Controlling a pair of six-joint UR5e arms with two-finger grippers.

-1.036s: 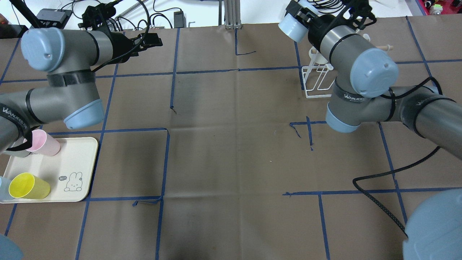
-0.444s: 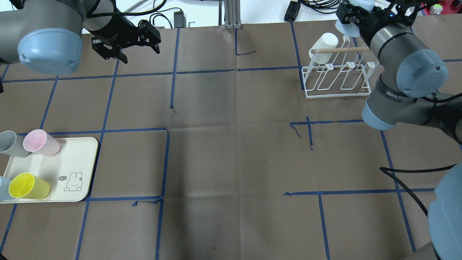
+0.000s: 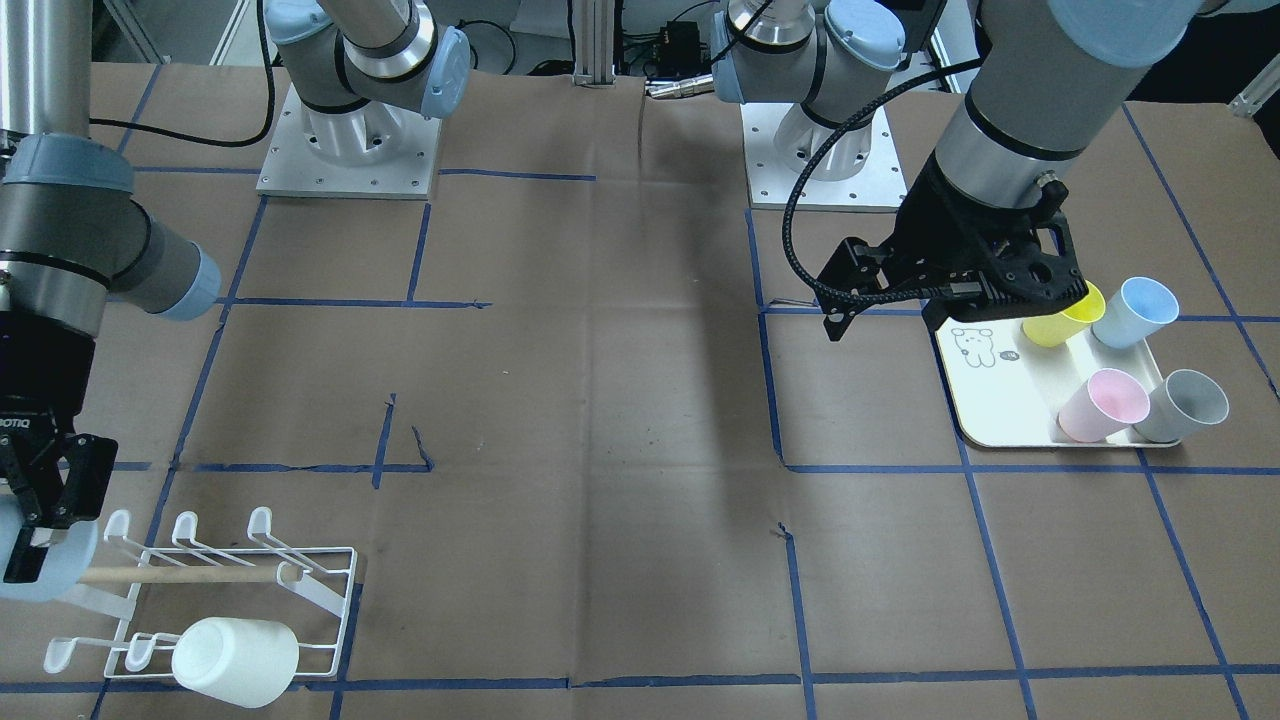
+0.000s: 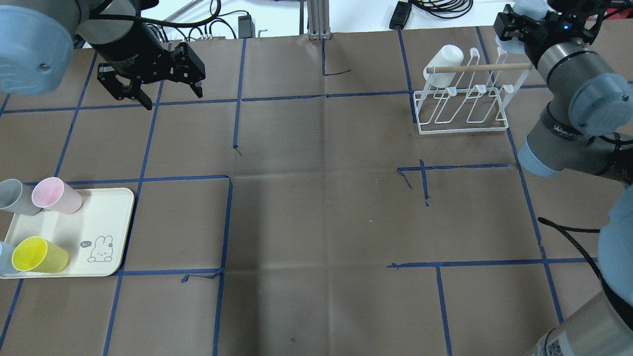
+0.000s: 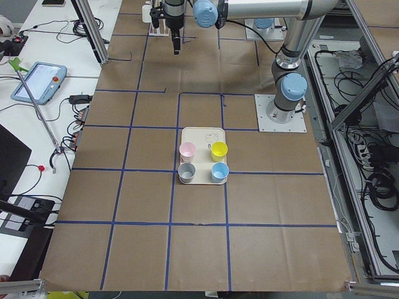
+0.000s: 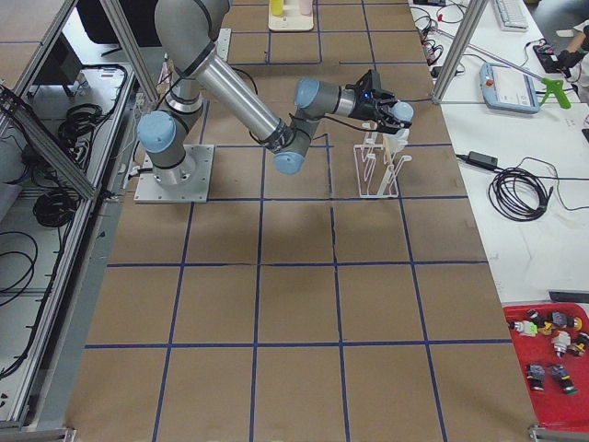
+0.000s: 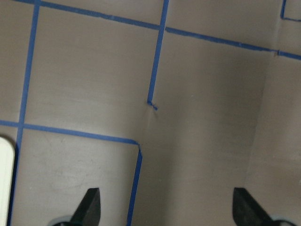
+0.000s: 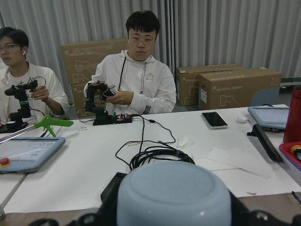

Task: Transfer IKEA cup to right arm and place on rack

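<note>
My right gripper (image 3: 40, 530) is shut on a pale blue cup (image 3: 45, 572), held in the air just off the end of the white wire rack (image 3: 335, 590) by its wooden dowel (image 3: 180, 575). The cup's base fills the bottom of the right wrist view (image 8: 174, 193). In the overhead view the right gripper (image 4: 517, 27) is behind the rack (image 4: 420, 131) at its right end. A white cup (image 4: 443, 57) hangs on the rack's left end. My left gripper (image 4: 173, 96) is open and empty, high over bare table at the far left; its fingertips (image 7: 89, 207) show in the left wrist view.
A cream tray (image 4: 106, 217) at the near left holds pink (image 4: 57, 195), yellow (image 4: 39, 254), grey (image 4: 15, 197) and blue cups. The right arm's black cable (image 4: 568, 232) loops over the table. Two operators (image 8: 136, 84) sit beyond the far edge.
The right arm has swung right with the blue cup, uncovering the rack. The left gripper has moved left and nearer, and stays open.
</note>
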